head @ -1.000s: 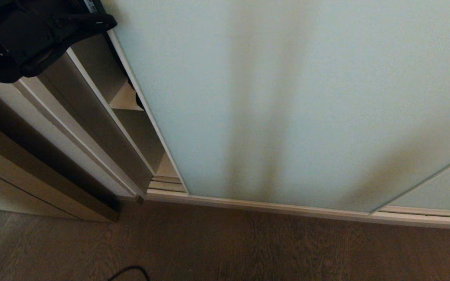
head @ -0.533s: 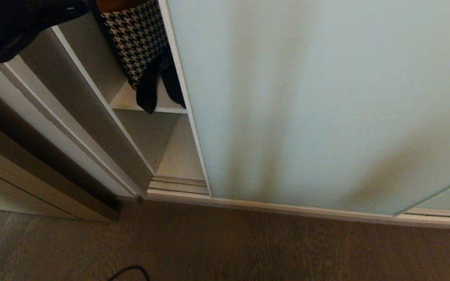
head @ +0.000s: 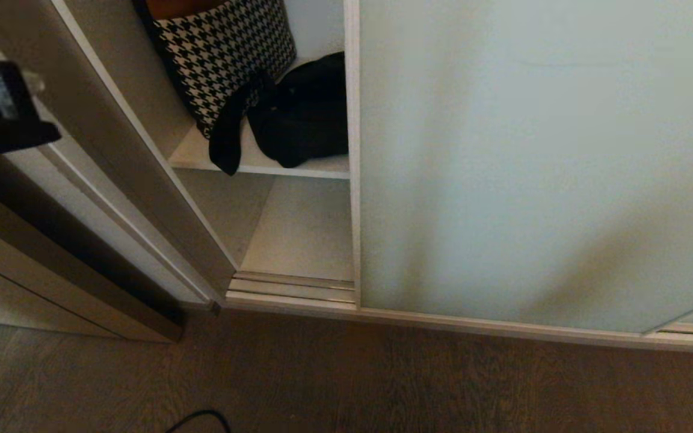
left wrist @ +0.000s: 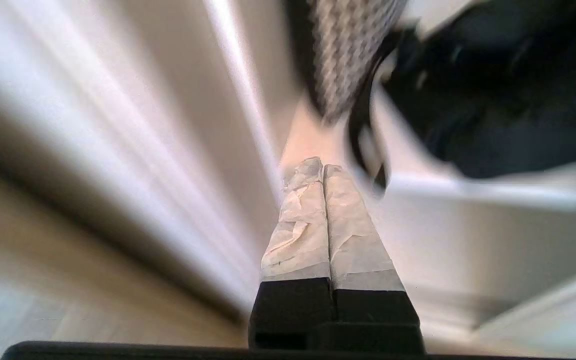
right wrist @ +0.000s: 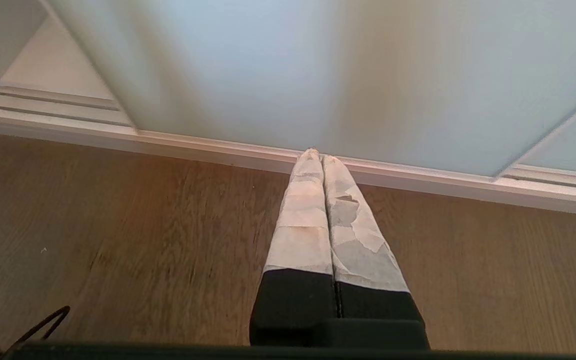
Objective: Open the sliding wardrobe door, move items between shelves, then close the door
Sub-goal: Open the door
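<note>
Left gripper (left wrist: pixel 323 167): fingers pressed together, nothing between them; in the left wrist view it pointed towards the open end of the wardrobe, short of the shelf. In the head view only a dark part of the left arm showed at the left edge.
Right gripper (right wrist: pixel 318 152): fingers together and empty, hanging over the wood floor (head: pixel 382 379) with the tips towards the bottom rail of the door.
Sliding wardrobe door (head: pixel 533 156): frosted pale blue-green glass in a cream frame, filling much of the right half of the head view; it stood partly open, its left frame edge to the right of the gap.
Wardrobe side wall (head: pixel 142 156): white panel bounding the gap on the left.
Shelf (head: pixel 274 165): white board seen through the gap, with the bottom compartment below it.
Bottom track (head: pixel 292 288): grooved rails across the foot of the gap.
Houndstooth item (head: pixel 226 54): black-and-white patterned, leaning at the left of the shelf.
Black bag (head: pixel 307 114): lay on the shelf just beside the houndstooth item, partly behind the door frame.
Strap (head: pixel 226 141): wide and black, drooping over the front edge of the shelf.
Cable (head: pixel 199 420): dark loop on the floor at the near edge.
</note>
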You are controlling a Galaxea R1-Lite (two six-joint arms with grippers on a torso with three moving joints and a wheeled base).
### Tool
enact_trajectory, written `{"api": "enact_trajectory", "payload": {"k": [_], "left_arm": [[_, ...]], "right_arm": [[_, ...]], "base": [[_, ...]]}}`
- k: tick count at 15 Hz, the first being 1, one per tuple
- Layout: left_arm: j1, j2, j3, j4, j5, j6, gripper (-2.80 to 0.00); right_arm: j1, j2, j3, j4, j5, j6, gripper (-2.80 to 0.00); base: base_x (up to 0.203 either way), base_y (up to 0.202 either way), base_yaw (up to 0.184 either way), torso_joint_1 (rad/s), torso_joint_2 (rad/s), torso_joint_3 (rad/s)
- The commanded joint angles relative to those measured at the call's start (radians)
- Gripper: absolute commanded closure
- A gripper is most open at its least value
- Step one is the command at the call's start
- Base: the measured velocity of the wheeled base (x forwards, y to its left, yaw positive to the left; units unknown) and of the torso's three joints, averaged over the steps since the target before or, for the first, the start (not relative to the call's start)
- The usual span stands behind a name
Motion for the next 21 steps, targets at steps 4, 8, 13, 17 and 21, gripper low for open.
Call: {"api": "enact_trajectory", "payload": {"k": [4, 8, 13, 17, 21], "left_arm": [[0.039, -0.434, 0.398, 0.019, 0.069, -0.014, 0.00], [0.098, -0.685, 0.567, 0.084, 0.086, -0.068, 0.00], [0.160, -0.956, 0.851, 0.155, 0.048, -0.080, 0.00], [0.176, -1.124, 0.979, 0.194, -0.025, -0.087, 0.00], [0.179, -1.161, 1.024, 0.302, -0.267, -0.039, 0.00]], "right_arm": [[0.000, 0.000, 0.001, -0.001, 0.000, 0.000, 0.00], [0.000, 0.000, 0.002, -0.001, 0.000, 0.000, 0.00], [0.000, 0.000, 0.000, 0.000, 0.000, 0.000, 0.00], [0.000, 0.000, 0.002, -0.001, 0.000, 0.000, 0.00], [0.000, 0.000, 0.000, -0.001, 0.000, 0.000, 0.00]], "base": [[0.000, 0.000, 0.000, 0.000, 0.00, 0.000], [0.000, 0.000, 0.000, 0.000, 0.00, 0.000], [0.000, 0.000, 0.000, 0.000, 0.00, 0.000], [0.000, 0.000, 0.000, 0.000, 0.00, 0.000], [0.000, 0.000, 0.000, 0.000, 0.00, 0.000]]}}
